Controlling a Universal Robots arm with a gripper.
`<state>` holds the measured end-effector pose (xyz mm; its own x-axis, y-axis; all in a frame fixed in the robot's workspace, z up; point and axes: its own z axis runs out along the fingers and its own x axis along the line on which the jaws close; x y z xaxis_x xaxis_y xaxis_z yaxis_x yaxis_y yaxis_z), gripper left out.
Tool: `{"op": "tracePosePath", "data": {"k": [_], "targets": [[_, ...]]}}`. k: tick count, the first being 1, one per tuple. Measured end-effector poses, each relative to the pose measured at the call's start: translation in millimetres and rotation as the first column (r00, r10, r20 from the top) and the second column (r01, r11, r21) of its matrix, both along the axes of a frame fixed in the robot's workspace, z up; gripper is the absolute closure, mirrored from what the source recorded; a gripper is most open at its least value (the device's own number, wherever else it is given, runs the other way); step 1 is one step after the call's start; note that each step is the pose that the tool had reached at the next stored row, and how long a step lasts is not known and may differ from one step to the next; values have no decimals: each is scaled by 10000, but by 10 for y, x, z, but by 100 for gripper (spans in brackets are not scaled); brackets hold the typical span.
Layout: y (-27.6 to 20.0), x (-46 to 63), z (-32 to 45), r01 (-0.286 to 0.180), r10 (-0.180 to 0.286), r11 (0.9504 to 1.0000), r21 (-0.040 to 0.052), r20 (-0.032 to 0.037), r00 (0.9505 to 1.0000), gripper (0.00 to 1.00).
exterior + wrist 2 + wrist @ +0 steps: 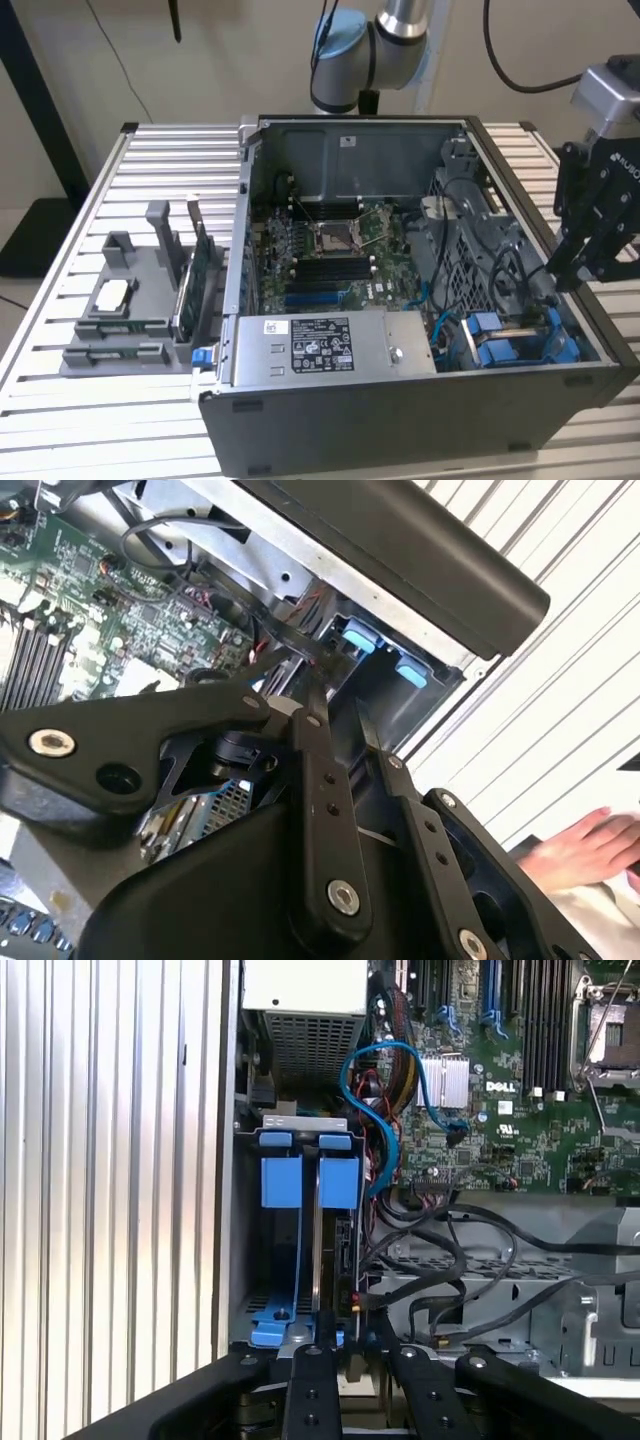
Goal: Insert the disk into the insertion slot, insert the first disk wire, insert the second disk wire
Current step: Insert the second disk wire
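Observation:
The disk (338, 1250) stands edge-on in the drive bay of the open computer case, clipped in its blue carrier (340, 1182), with a second blue carrier (280, 1180) beside it. In the exterior view the blue carriers (495, 342) lie in the case's near corner, on that view's right. My gripper (350, 1325) hovers at the disk's outer end, above the case's right-hand wall (565, 275). It is open by a narrow gap, and nothing shows between the fingertips (312, 715). A blue cable (385, 1110) and black cables (440, 1260) loop loose beside the bay.
The grey power-supply box (320, 345) sits at the case front and the motherboard (340, 240) behind it. A grey fixture (125, 320) with parts stands on the slatted table (80, 420) at the exterior view's left. A person's hand (580, 840) rests on the table near the case.

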<state>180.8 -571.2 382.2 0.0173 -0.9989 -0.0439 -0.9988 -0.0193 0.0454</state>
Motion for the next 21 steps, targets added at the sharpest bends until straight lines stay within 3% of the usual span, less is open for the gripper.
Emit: {"op": "tracePosePath", "data": {"k": [6,16,21], "targets": [[0,133,-1,-1,1,10000,0,-43,10000,73],[0,136,-14,0,0,10000,-25,-49,10000,73],[1,137,-13,-2,1,10000,-54,-113,9999,73]]}}
